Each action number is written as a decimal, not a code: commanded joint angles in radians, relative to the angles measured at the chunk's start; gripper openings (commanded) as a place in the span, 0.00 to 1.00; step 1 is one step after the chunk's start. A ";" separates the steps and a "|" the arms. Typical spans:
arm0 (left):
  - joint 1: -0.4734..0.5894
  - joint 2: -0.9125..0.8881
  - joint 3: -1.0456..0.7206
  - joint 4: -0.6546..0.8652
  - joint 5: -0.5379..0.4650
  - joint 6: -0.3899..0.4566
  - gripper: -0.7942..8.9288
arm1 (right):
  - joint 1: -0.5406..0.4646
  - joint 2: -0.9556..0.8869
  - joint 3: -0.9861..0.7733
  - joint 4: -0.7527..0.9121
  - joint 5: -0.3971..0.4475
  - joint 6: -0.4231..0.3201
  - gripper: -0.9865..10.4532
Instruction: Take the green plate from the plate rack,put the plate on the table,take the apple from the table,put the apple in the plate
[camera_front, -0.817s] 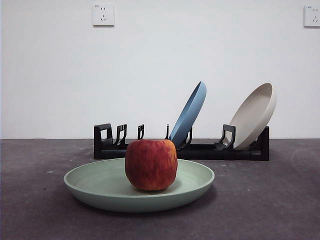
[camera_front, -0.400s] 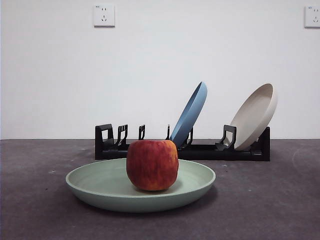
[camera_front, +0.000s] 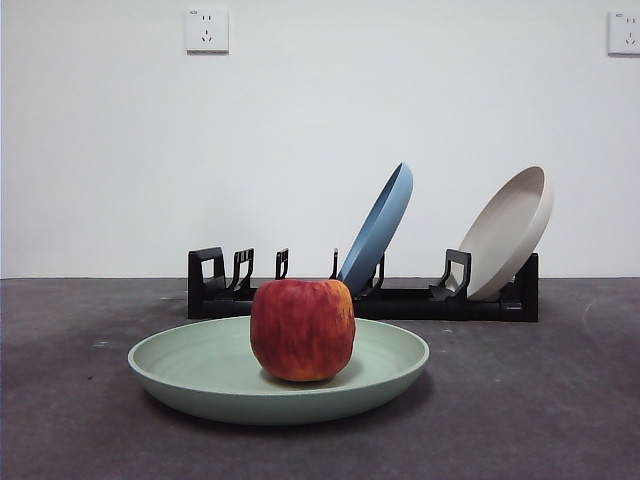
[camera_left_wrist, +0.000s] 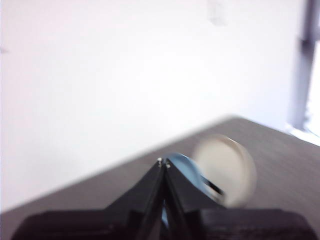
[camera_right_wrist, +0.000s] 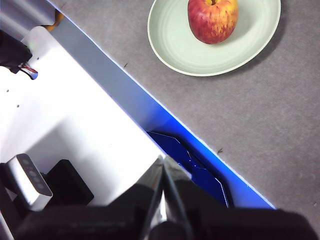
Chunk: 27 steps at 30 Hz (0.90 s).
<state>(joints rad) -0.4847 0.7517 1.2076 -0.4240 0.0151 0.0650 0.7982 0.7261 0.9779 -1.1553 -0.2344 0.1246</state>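
The apple (camera_front: 302, 330) is sitting in the green plate (camera_front: 190, 372) on the table (camera_front: 540, 400), the plate rack (camera_front: 400, 300) behind at twelve o'clock. Left gripper (camera_left_wrist: 164, 164) and right gripper (camera_right_wrist: 163, 165) are both hanging pressed together, empty.

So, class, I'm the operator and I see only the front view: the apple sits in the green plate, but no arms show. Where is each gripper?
Observer: The right gripper is up beyond the table edge, its fingers shut, looking down on the green plate and the apple.
Operator: And the left?
Observer: The left gripper is shut too, holding nothing, aimed toward the blue plate and the beige plate.
Operator: Does the apple show a stem?
Observer: Yes, at its top, from above.
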 joint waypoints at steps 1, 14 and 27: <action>0.135 -0.111 -0.169 0.151 0.016 0.018 0.08 | 0.002 -0.001 -0.006 0.005 0.001 0.009 0.09; 0.397 -0.526 -0.876 0.487 0.013 0.003 0.08 | 0.002 -0.001 -0.006 0.005 0.001 0.009 0.09; 0.443 -0.697 -1.176 0.481 0.014 -0.062 0.08 | 0.002 -0.001 -0.006 0.005 0.001 0.009 0.09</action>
<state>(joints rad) -0.0460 0.0624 0.0437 0.0463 0.0227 0.0242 0.7982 0.7261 0.9779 -1.1553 -0.2340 0.1246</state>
